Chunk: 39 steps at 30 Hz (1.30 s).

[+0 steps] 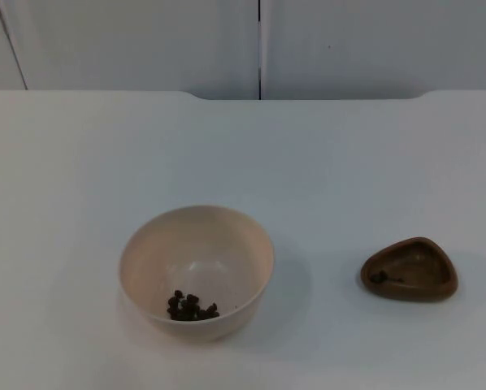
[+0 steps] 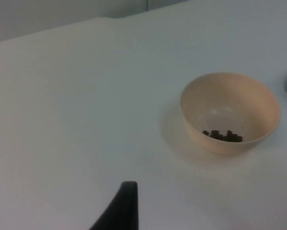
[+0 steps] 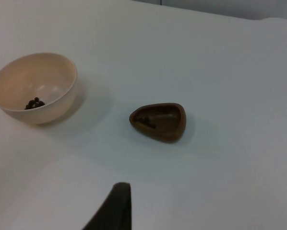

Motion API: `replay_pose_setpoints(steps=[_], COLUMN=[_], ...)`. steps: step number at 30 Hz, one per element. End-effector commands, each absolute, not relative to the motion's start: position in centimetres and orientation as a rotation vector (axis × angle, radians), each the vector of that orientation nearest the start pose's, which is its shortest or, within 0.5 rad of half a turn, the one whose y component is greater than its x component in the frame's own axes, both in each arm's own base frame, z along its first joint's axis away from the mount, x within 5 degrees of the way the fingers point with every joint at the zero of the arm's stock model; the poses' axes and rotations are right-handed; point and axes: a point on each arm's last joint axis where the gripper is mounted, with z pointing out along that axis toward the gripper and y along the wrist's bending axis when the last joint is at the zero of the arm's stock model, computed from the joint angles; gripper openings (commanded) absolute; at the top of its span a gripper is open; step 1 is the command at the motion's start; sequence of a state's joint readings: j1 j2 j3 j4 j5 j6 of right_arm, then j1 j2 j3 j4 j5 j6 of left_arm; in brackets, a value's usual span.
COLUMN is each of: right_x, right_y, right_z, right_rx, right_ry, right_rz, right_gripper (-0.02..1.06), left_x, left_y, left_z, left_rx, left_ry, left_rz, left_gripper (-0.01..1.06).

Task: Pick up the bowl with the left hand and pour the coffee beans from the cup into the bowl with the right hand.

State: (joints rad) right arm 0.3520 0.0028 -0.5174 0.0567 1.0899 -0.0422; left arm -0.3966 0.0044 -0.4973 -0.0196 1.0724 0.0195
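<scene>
A cream bowl [image 1: 145, 260] stands upright on the white table, front and left of centre, with a small heap of coffee beans [image 1: 191, 306] in its bottom. To its right rests a brown rounded-triangular cup [image 1: 409, 269] holding a few beans [image 1: 383, 278]. My left gripper [image 2: 122, 211] hangs well back from the bowl [image 2: 230, 103], touching nothing. My right gripper [image 3: 113, 208] is likewise held away from the cup [image 3: 159, 120] and the bowl [image 3: 34, 79]. Both arms wait off the table's working area.
The white table [image 1: 243, 154] runs back to the grey partition wall [image 1: 259, 45], which has a vertical seam. Bowl and cup sit about a hand's width apart near the front edge.
</scene>
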Motion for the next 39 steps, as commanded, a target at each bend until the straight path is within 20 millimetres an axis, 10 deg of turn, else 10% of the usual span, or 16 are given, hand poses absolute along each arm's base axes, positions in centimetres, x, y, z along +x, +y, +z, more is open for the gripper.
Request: replay_pose_setpoints(steps=[1,39], right_x=[-0.85,-0.85], right_y=[0.17,0.23], right_z=[28.01,28.01], right_rx=[-0.398,-0.359], right_ry=[2.016,2.022], right_rz=[0.257,0.242], right_gripper=[1.05,1.05], left_x=[-0.5,-0.49], left_y=[0.06,-0.1], left_z=[27.46,27.46], left_rx=[0.429,0.045], left_ry=[2.029,2.064], left_rz=[-0.255,-0.021], left_gripper=[1.05,1.05])
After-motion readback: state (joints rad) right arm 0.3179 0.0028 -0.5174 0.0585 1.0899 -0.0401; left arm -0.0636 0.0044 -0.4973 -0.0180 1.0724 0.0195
